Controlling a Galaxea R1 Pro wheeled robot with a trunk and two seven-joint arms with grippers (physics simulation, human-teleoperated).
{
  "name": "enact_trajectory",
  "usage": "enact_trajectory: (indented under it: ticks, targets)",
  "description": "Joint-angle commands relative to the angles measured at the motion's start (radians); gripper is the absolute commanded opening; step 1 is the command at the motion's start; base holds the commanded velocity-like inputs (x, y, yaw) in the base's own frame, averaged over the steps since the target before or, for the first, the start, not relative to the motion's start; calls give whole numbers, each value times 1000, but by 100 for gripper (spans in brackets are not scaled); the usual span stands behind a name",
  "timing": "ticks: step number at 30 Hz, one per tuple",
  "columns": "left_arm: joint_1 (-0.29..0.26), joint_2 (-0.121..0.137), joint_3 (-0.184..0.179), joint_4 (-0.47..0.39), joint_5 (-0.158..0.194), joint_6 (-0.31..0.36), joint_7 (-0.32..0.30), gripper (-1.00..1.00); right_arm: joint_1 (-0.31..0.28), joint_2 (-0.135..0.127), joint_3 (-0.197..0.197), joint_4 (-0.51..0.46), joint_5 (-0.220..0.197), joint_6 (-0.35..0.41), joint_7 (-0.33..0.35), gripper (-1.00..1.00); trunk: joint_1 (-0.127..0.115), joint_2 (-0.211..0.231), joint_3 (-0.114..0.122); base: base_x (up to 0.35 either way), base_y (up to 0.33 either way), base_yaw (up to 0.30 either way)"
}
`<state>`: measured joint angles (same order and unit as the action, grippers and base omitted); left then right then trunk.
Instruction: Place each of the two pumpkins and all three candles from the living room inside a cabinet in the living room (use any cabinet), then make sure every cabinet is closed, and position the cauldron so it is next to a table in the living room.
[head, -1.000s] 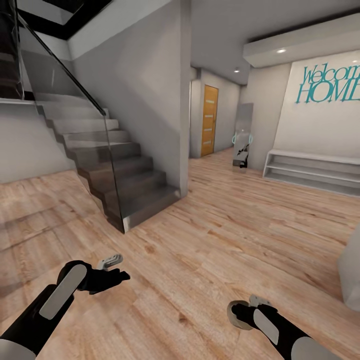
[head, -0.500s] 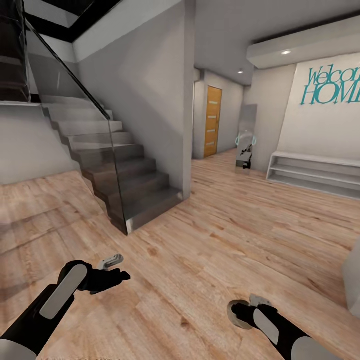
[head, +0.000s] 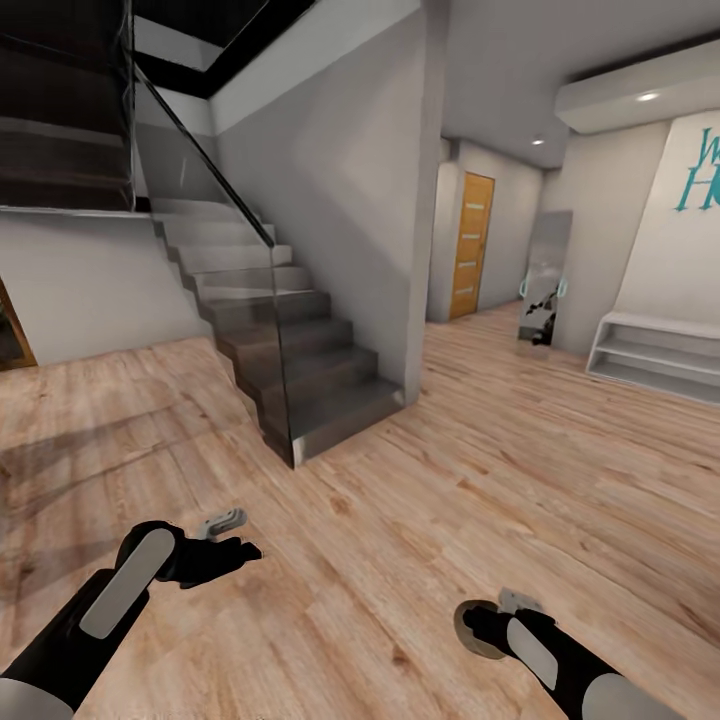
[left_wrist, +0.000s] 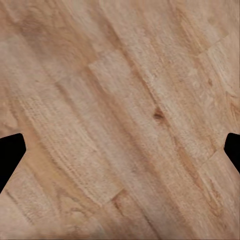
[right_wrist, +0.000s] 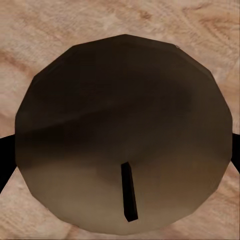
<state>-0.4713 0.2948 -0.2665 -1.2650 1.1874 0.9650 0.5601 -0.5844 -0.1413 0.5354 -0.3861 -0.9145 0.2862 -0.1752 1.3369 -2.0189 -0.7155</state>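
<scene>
We see a candle, a short dark-brown cylinder with a thin black wick, end-on in the right wrist view, lodged between the two dark fingertips that show at either edge of it; the right gripper is closed on this candle. In the head view the same candle appears as a pale, dark-rimmed disc at the tip of the right gripper, held low above the wooden floor.

The left gripper hangs over bare planks, well apart from the right one across the robot's front. In the left wrist view its fingertips stand at opposite edges of the frame with only the wooden floor between them, so we read the left gripper as spread wide and holding nothing.

Ahead of the left gripper, far beyond it, a grey staircase with a glass balustrade rises. Ahead of the right gripper, well beyond it, we see an orange door, a leaning mirror, a low white shelf and teal wall lettering.
</scene>
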Motion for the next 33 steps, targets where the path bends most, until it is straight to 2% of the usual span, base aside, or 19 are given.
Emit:
enact_trajectory:
  ticks: [1, 5, 23, 33]
  targets:
    - [-1, 0, -3, -1, 10, 0, 10, 100, 0, -2, 8, -4, -10, 3, -9, -100, -4, 7, 2, 0, 0, 288]
    - [-1, 0, -3, -1, 10, 0, 10, 100, 0, -2, 8, -4, -10, 3, -9, -100, -19, 35, 15, 0, 0, 258]
    - [-1, -2, -2, -1, 9, 0, 9, 100, -1, -1, 9, -4, -10, 2, -9, -100, -88, 161, 71, 0, 0, 23]
    - [-1, -2, -2, -1, 10, 0, 10, 100, 0, -2, 9, -4, -9, 2, -9, -100, -127, 231, 102, 0, 0, 254]
